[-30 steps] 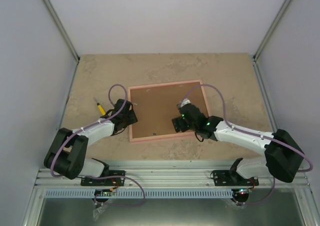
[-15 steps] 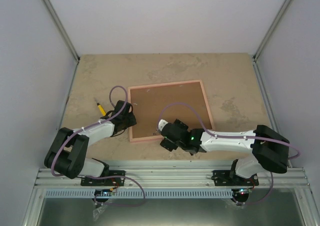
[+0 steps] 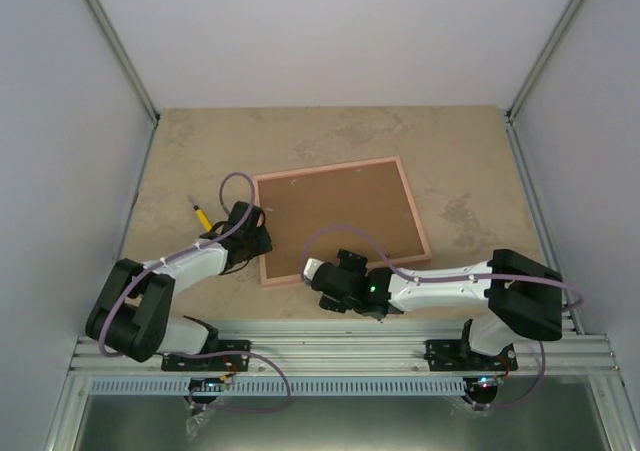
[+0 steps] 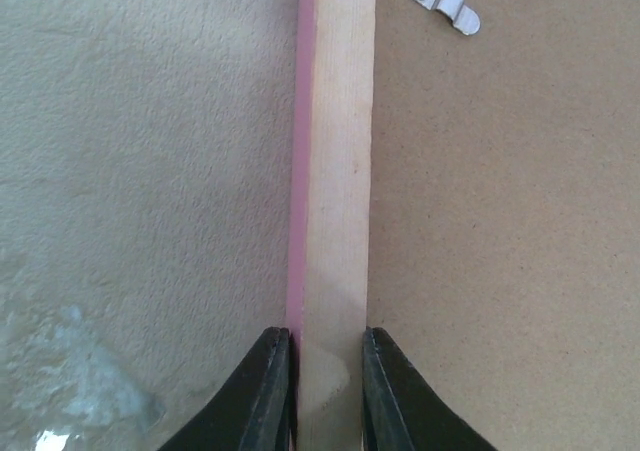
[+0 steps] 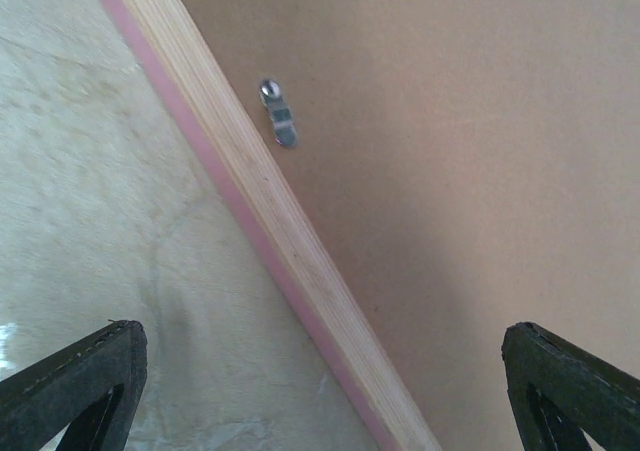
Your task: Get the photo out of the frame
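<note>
Opening the back: left gripper [image 4: 326,371] pinches the frame [image 4: 338,171] by its rail; right gripper [image 5: 320,391], spread wide, hovers with a clip [image 5: 279,114] just ahead, which is already swivelled aside.

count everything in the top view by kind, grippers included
pink frame: 1
yellow-handled tool: 1
grippers: 2, the left gripper and the right gripper
total: 4
</note>
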Robot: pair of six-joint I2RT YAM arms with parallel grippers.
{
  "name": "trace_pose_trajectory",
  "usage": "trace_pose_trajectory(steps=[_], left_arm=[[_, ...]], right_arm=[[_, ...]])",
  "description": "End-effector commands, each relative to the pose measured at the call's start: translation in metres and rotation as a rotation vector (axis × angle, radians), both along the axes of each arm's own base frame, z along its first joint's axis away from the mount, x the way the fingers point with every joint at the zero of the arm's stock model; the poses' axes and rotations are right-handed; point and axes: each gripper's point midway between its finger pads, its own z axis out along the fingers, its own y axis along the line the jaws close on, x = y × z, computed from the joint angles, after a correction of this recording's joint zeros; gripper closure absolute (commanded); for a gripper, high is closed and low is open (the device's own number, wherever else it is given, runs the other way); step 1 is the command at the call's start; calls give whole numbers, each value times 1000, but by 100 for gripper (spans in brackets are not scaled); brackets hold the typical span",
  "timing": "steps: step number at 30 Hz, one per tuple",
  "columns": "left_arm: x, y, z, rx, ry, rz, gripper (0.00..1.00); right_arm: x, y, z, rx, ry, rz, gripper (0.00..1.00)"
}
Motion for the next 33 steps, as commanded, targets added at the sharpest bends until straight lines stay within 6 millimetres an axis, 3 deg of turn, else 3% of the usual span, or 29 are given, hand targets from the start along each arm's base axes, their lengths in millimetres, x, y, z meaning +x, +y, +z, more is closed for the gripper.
trace_pose_trajectory(steps=[1,9,17,22,33], left_arm=[[14,-6,30,-57,-92,22,100],[13,-6,44,-69,-124,22,100],[10,-14,59,-100,-153,0,100],[9,-16,62,-105,-157,-7,100],[8,-21,61,-112,-149,-28,100]], right_arm=[[13,-5,-1,-73,-99,-19,3],[17,-4,-18,-142,-161,17,4],[32,-4,-25,-262,-364,15,5],[40,2,-26,-268,-447,24,5],[63,-7,-34,-326,-565,-15,14]])
